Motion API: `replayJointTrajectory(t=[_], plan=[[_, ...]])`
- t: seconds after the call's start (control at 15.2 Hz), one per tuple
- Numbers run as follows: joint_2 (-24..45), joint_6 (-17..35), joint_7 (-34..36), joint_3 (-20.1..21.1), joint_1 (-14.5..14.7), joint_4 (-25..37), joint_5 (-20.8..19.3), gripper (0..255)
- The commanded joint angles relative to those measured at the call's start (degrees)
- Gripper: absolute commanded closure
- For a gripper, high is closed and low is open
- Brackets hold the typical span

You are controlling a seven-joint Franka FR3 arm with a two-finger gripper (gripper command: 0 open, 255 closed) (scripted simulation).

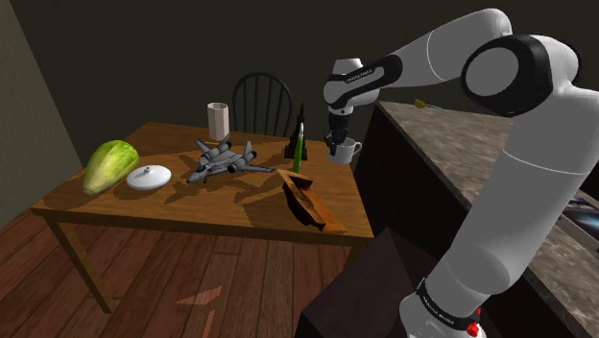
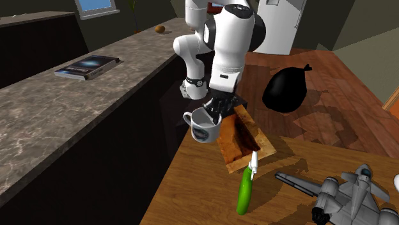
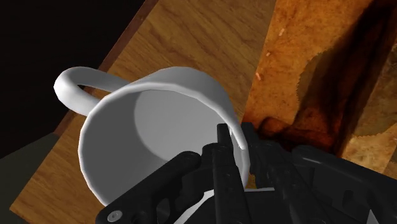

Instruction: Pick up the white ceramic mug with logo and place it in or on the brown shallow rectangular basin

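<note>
white mug (image 2: 204, 132) hangs above the wooden table (image 2: 192, 185) near its edge, just beside the brown basin (image 2: 238, 137). the black gripper (image 2: 215, 112) pinches its rim wall, which likely leaves the base free for setting down.

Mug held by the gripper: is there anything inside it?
Nothing shows inside the white mug, just its bare wall and floor. The gripper clasps the rim with one finger inside, and it covers the part of the interior beneath it.
</note>
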Motion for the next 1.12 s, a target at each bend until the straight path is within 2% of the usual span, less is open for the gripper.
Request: replayJointTrajectory(t=[0.0,0.79,1.06], plan=[[-2.2,-0.2,2.7,1.0,1.4,-2.1,-0.5,255],[-9.4,-1.2,19.2,9.1,9.8,-9.3,-0.7,255],[-8.6,1.0,20.3,9.6,10.3,-10.7,-0.6,255]])
